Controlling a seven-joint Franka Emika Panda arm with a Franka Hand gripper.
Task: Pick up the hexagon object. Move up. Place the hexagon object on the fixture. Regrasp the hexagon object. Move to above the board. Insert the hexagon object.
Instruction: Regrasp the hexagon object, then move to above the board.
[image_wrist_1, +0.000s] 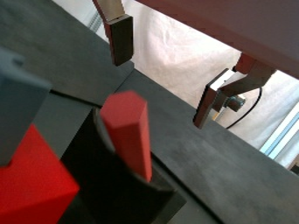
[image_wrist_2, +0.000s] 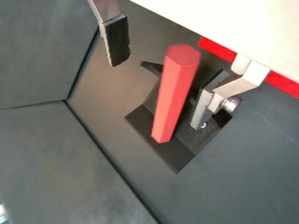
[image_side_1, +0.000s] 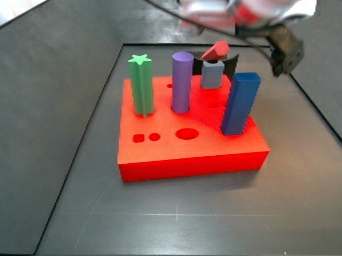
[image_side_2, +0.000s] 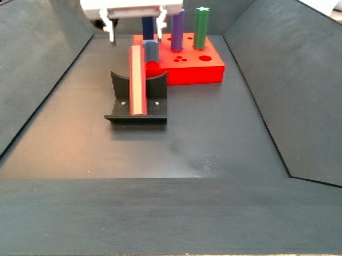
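Gripper: the gripper (image_wrist_2: 163, 74) was seen hanging open above the fixture (image_side_2: 138, 108), its two fingers (image_wrist_2: 117, 39) wide apart with nothing held between them.
Peg: the red hexagon peg (image_wrist_2: 173, 92) was found leaning on the fixture, lower end in the corner of the bracket, upper end rising at a slant; in a side view (image_side_2: 135, 78) it was shown lying along the black holder.
Contact: no touch between pads and peg could be made out in either wrist view.
Board: the red board (image_side_1: 187, 140) was seen just beyond the fixture, carrying the green star peg (image_side_1: 139, 85), the purple peg (image_side_1: 181, 82) and the blue peg (image_side_1: 241, 102), with small holes left open in front.
Step in hand: judged to be the regrasp.
Advice: the fingers would best be centred on opposite flat faces, lowered past the upper end, and closed squarely so the peg is not tipped off its rest.
Risk: a closing on the edges could be expected to twist the peg.
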